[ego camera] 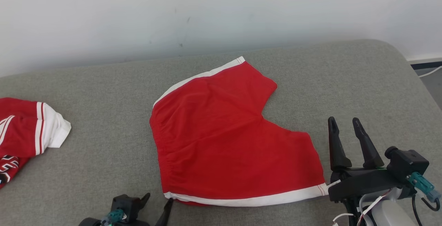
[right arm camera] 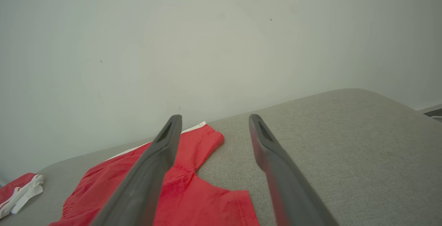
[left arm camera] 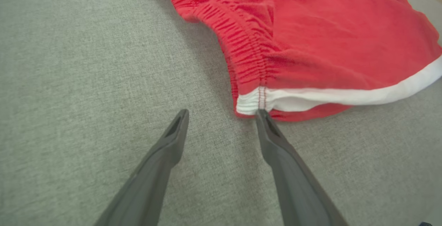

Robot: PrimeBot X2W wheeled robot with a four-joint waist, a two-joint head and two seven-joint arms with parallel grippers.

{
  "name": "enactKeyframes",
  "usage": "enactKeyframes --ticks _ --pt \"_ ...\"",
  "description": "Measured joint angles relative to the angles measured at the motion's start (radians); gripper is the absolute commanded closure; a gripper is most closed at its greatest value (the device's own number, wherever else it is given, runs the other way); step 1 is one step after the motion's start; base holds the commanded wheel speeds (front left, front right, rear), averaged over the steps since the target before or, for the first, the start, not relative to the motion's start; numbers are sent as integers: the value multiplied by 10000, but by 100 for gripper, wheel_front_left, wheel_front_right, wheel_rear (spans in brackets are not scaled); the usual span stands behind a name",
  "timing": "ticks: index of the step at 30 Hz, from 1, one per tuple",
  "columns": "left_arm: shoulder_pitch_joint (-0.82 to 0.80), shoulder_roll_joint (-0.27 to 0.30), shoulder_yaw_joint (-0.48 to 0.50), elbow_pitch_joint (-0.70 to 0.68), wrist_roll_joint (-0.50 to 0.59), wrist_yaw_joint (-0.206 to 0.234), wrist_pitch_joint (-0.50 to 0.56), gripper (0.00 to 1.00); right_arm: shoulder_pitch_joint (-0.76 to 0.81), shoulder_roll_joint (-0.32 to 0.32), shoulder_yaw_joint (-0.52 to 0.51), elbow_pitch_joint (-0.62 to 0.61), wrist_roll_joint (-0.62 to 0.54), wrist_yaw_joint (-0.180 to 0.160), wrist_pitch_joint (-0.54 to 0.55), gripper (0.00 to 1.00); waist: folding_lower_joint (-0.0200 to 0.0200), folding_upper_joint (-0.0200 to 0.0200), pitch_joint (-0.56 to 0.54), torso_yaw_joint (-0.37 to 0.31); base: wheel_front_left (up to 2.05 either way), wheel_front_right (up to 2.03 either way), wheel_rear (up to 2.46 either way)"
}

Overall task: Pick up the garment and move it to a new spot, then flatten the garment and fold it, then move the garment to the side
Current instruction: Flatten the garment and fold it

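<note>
I am seeing the red shorts [ego camera: 224, 139] lying spread out on the grey cushion [ego camera: 103, 81]. My left gripper [left arm camera: 222, 114] is standing wide open and empty, one fingertip at the waistband corner. My right gripper [ego camera: 344, 121] is also standing open and empty, just beside the leg hem.

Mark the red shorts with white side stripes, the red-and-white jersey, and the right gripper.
red shorts [ego camera: 221, 139], head view, middle of the fabric.
red-and-white jersey [ego camera: 52, 128], head view, white sleeve cuff.
right gripper [ego camera: 344, 120], head view, midway between fingertips.
</note>
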State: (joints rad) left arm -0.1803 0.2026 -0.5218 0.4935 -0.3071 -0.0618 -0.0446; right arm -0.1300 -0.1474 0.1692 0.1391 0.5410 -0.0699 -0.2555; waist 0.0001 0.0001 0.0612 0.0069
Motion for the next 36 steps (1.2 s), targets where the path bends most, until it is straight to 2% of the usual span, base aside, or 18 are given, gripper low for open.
enactKeyframes --ticks 15,16,18,19,28,32,33,36 --pt "-601 -27 -502 282 299 -378 -531 0 2 75 -196 -2 -153 56 0 0 0 -1 119 -20 0 0 0" --pt "-601 -2 -525 297 299 -443 -545 8 2 86 -196 -2 -167 69 0 0 0 0 127 -13 0 0 0" --pt "-602 42 -587 316 299 -445 -633 79 2 98 -199 -2 -197 88 0 0 0 0 145 1 0 0 0" --pt "-604 61 -633 336 303 -451 -639 100 2 104 -203 -2 -226 98 0 0 0 0 153 8 0 0 0" --pt "-703 40 -765 510 330 -531 -895 100 32 -52 -15 370 -512 265 130 0 0 -1 215 63 0 0 0" --pt "-733 -25 -817 579 330 -533 -970 100 405 -533 596 943 -686 535 1208 0 0 0 236 107 0 0 0" --pt "-744 -52 -838 608 328 -531 -1011 100 663 -660 922 1179 -713 623 1808 0 0 -1 248 129 0 0 0" --pt "-761 -65 -855 639 328 -533 -1058 100 900 -746 1108 1317 -786 621 2266 0 0 0 262 148 0 0 0"
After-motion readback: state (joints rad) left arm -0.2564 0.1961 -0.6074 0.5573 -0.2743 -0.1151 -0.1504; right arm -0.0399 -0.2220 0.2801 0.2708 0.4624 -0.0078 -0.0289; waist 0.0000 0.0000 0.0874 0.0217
